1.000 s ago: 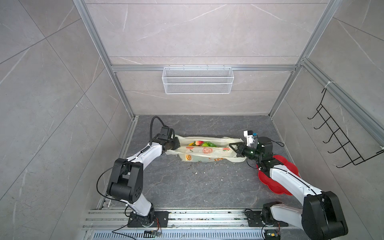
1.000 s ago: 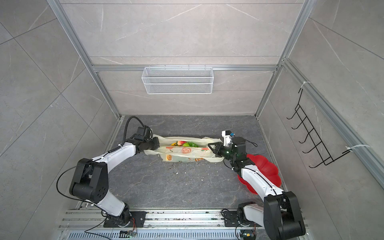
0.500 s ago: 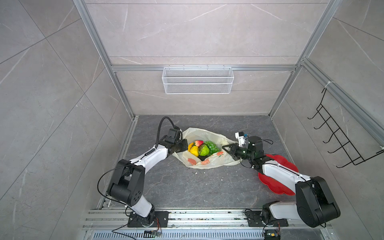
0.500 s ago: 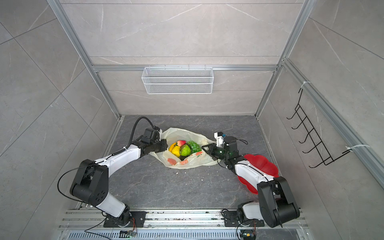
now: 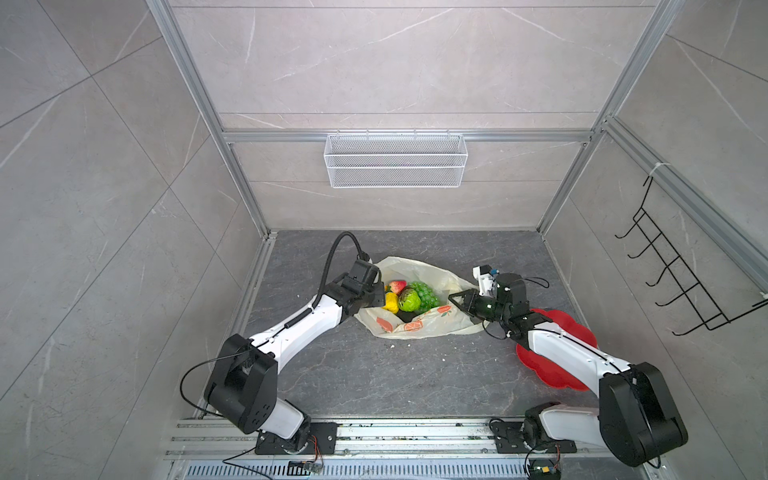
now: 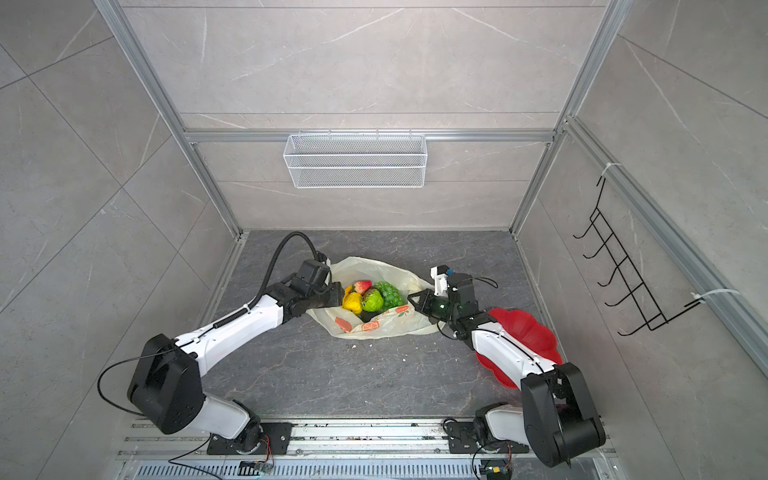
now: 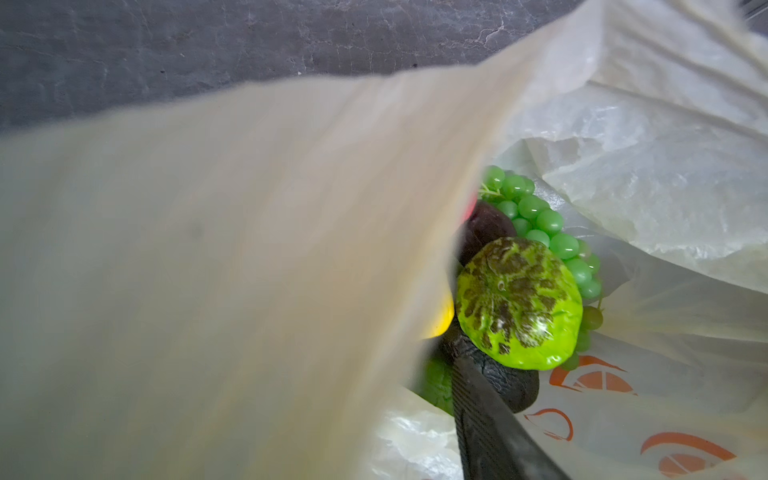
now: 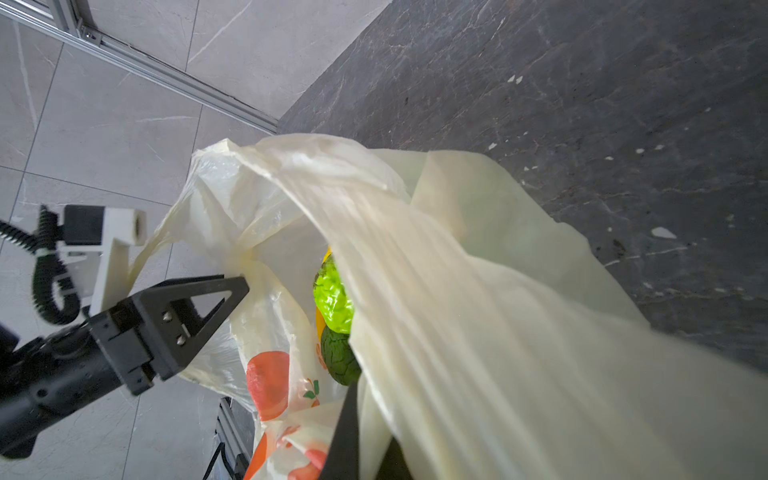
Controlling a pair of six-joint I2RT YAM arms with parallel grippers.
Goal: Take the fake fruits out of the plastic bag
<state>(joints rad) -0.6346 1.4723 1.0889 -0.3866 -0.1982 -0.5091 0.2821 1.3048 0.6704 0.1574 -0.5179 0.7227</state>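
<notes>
On the dark stone floor (image 5: 374,374), mid-cell, the plastic bag (image 5: 419,270) lies slumped. Its mouth gapes upward and orange round prints show on its near side.

A red flower-shaped plate (image 5: 579,336) sits on the floor on the bag's right-arm side, near the bag and partly under that arm. I can't tell whether the two touch.

The right gripper (image 5: 456,300) is at the bag's edge on that same side, jaws together and clamped on the bag's film. The right wrist view shows the film pulled taut toward it.

The left gripper (image 5: 379,301) is at the bag's opposite edge, tips just inside the mouth. One black finger (image 7: 490,415) shows in the left wrist view, above the fruit and clear of it. A bag flap hides the other, so I can't tell if the jaws are apart or together, or gripping anything.

The fake fruits (image 6: 370,297) I can see are all inside the bag, bunched mid-mouth:
- The green grape bunch (image 5: 424,293) is toward the right gripper's side.
- The bumpy green fruit (image 5: 409,300) is just beside the grapes, touching them.
- The yellow fruit (image 5: 390,301) is next to the left gripper's tips.
- A dark avocado (image 8: 338,357) lies right under the bumpy fruit.
- The red strawberry (image 5: 397,286) is at the back of the pile.
</notes>
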